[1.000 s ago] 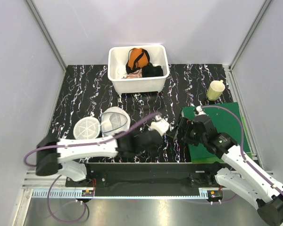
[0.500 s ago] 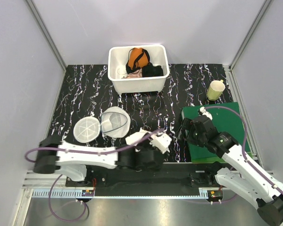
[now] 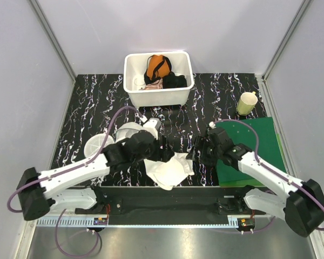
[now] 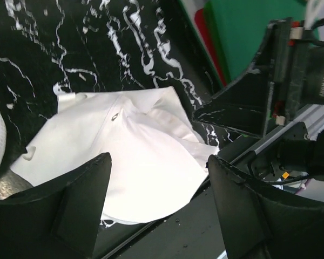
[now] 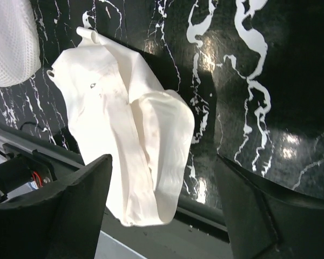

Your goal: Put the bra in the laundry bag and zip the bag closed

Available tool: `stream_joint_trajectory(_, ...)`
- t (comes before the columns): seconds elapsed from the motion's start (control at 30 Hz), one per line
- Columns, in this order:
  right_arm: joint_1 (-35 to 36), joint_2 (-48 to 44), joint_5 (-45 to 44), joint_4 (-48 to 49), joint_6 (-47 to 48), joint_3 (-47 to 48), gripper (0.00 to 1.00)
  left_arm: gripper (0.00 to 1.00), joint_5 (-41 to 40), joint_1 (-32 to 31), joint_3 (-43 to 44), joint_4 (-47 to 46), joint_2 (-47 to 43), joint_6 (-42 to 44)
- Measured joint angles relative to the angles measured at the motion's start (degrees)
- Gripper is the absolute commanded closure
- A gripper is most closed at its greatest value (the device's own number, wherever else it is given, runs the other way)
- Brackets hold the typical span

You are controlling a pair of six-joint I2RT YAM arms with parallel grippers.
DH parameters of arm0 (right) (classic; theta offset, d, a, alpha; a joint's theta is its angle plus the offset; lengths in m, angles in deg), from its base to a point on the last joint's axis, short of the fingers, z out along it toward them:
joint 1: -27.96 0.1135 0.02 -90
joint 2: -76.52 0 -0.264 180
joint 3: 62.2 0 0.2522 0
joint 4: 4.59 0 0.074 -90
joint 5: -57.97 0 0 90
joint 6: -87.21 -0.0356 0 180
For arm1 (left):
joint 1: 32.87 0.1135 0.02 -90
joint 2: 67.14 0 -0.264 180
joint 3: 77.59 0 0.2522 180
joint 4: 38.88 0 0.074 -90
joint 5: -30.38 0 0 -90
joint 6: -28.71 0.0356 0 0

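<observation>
- Jaws of the left gripper (image 4: 159, 162) are spread wide and empty, above the bra (image 3: 170, 170).
- The right gripper (image 5: 163, 162) is equally wide and empty, over it too.
- The bra lies crumpled mid near edge of the desk (image 3: 97, 97), with the laundry bag (image 3: 127, 131) near it, leftward.

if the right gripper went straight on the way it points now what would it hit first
Probably the bra: it lies on the table straight ahead of the open right gripper, though depth is unclear.
</observation>
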Motion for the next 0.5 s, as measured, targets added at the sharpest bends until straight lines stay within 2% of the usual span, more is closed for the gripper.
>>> stream_joint_trajectory(0.03,0.0,1.0,0.2,0.8,0.2,0.0,0.33,0.23,1.3,1.2,0.0,-0.3,1.8,-1.2)
stream_joint_trajectory(0.1,0.0,3.5,0.6,2.6,0.5,0.1,0.40,0.22,3.3,2.9,0.4,0.0,6.2,-3.6)
stream_joint_trajectory(0.33,0.0,9.1,2.1,6.7,0.3,0.0,0.40,0.24,4.4,3.8,6.8,2.7,21.1,-9.5)
stream_joint_trajectory(0.5,0.0,11.0,5.9,12.5,-1.0,-2.4,0.41,0.26,3.6,3.8,11.0,3.2,26.7,-11.8)
